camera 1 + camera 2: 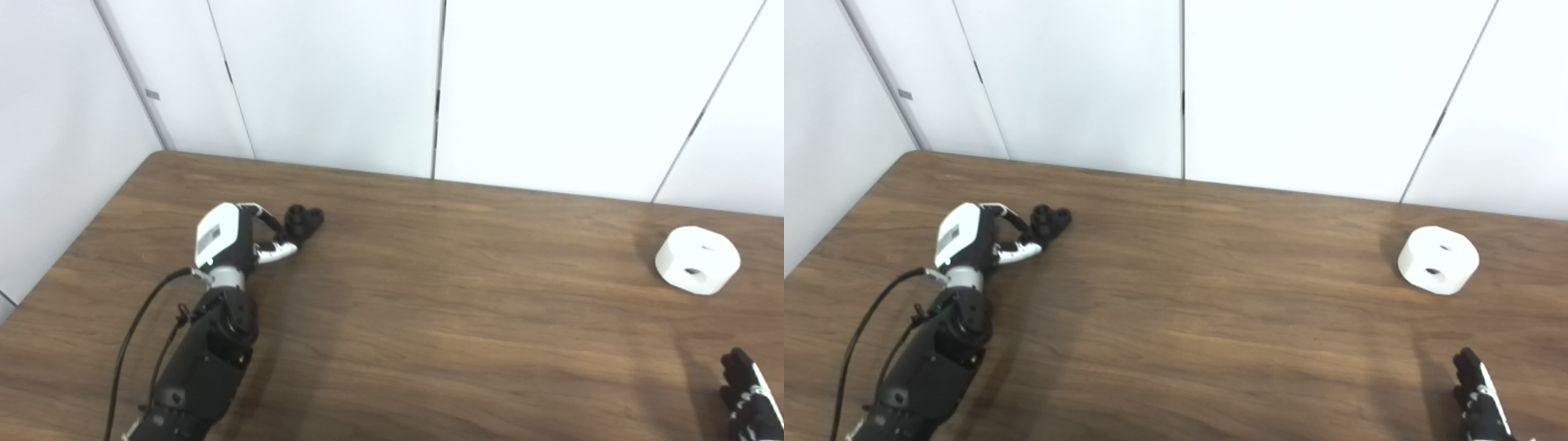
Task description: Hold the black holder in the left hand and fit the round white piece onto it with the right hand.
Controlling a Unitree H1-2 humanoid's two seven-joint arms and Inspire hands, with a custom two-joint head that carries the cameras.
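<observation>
The black holder (304,221) lies on the wooden table (429,294) at the far left. My left hand (245,236) is just to its left, its fingers (277,250) curved so that the tips grip the holder's near side. The round white piece (697,260), with two dark holes in it, rests on the table far to the right. Low in the right corner, my right hand (748,395) is well short of the white piece, only partly in view, fingers stretched out and holding nothing.
White wall panels (331,79) stand close behind the table's far edge and along its left side. A black cable (131,331) loops beside my left forearm.
</observation>
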